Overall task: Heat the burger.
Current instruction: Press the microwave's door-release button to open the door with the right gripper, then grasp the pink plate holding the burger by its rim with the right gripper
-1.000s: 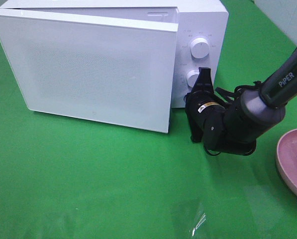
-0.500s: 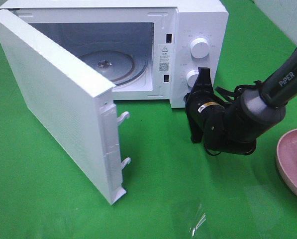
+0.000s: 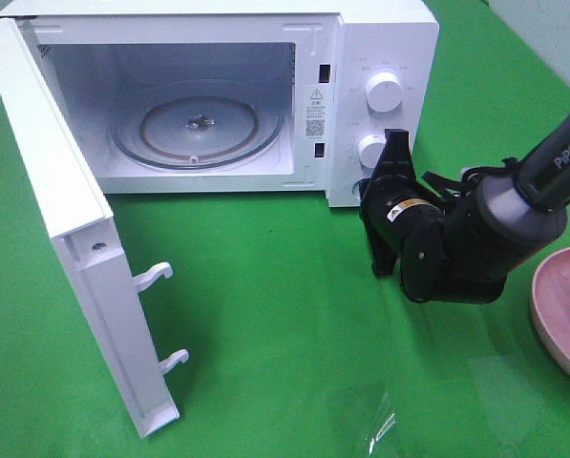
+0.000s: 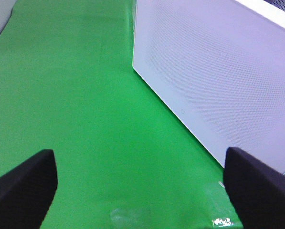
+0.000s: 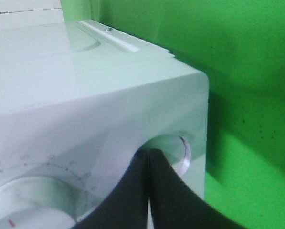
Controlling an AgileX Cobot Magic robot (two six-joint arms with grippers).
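The burger is out of view in every frame. The white microwave (image 3: 380, 38) stands at the back with its door (image 3: 65, 219) swung wide to the left, baring the glass turntable (image 3: 199, 124), which has nothing on it. My right gripper (image 3: 395, 143) is shut, its tips by the round button below the lower knob (image 3: 371, 151). In the right wrist view the shut right gripper (image 5: 148, 153) points at that button. My left gripper (image 4: 142, 191) is open over green cloth with nothing between its fingers (image 4: 23, 186), facing the door's outer face (image 4: 218, 76).
A pink plate (image 3: 563, 315) lies at the right edge of the green cloth (image 3: 294, 334). The open door juts toward the front left, with two latch hooks (image 3: 156, 277) on its edge. An upper knob (image 3: 384, 93) sits above the lower one.
The microwave door has swung from almost shut to wide open on the left. My right gripper has drawn back slightly from the button below the lower knob.
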